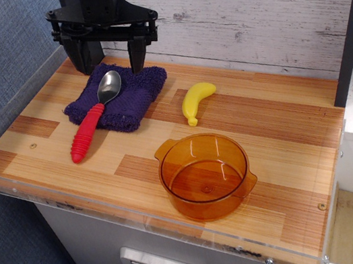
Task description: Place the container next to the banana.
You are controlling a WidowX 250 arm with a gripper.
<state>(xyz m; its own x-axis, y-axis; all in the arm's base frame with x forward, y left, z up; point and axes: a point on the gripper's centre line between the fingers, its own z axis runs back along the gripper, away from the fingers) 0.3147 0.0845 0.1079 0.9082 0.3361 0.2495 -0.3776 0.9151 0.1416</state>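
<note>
The container (pixel 205 175) is a round transparent amber pot with two small side handles. It stands upright and empty on the wooden table near the front edge. The banana (pixel 196 101) is a small yellow toy lying behind it, a short gap away, toward the middle of the table. My gripper (pixel 114 59) is black and hangs at the back left, above the far edge of a purple cloth. Its fingers are spread apart and hold nothing. It is far from the container.
A purple cloth (pixel 131 100) lies at the back left with a red-handled metal spoon (pixel 94 118) resting across it. A clear acrylic rim (pixel 137 221) runs along the table's front edge. A plank wall stands behind.
</note>
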